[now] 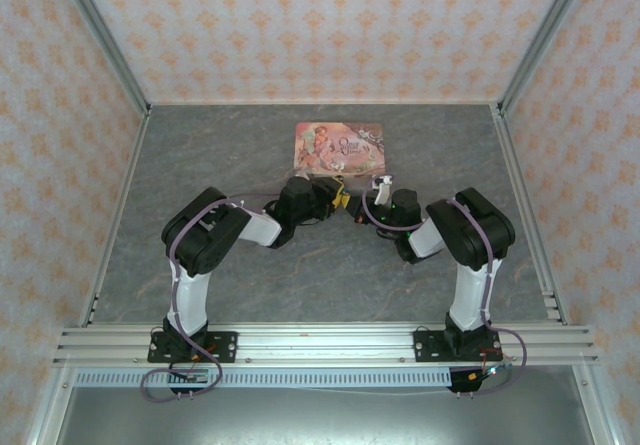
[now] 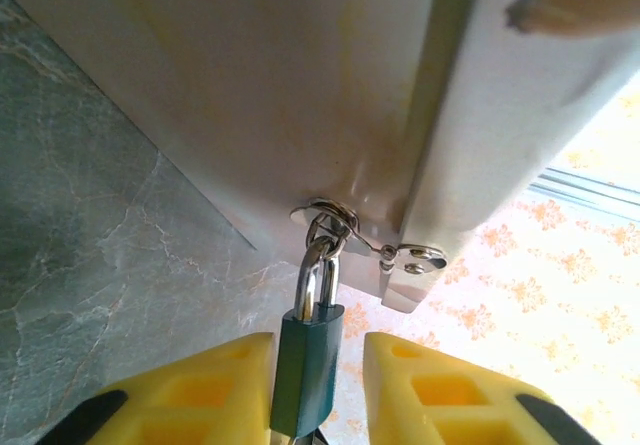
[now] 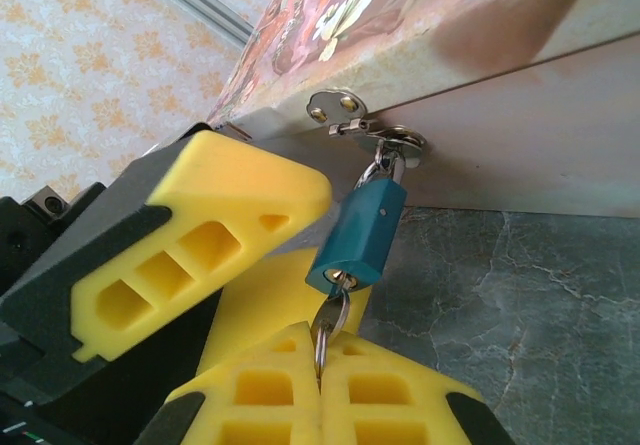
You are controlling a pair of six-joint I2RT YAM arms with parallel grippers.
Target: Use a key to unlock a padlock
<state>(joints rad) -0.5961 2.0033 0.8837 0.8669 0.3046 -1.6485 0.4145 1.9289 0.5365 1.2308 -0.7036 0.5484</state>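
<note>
Grip check: right gripper has its pads pressed together on the key, pinching it from below. The key sits in the keyhole on the bottom face of the padlock, so we judge insertion done and the turn not yet made; the shackle looks seated in the body.

Left gripper straddles the teal lock body with jaws apart. One pad is touching or all but touching, and there's a sliver of daylight on the other side. So it's spread around the lock, not clamping it. We read this as the brace: the lock hangs loose and would likely twist with the key unless something holds the body.

The shackle passes through a metal ring next to the hasp plate on the front wall of the box. That tilts the lock off the wall, keyhole down and outward, which explains the low approach from both sides.

The box lies flat on the table, far of centre, with both grippers meeting at its near edge.

Risk as we see it: turning before the left side bites just swings the lock.
</note>
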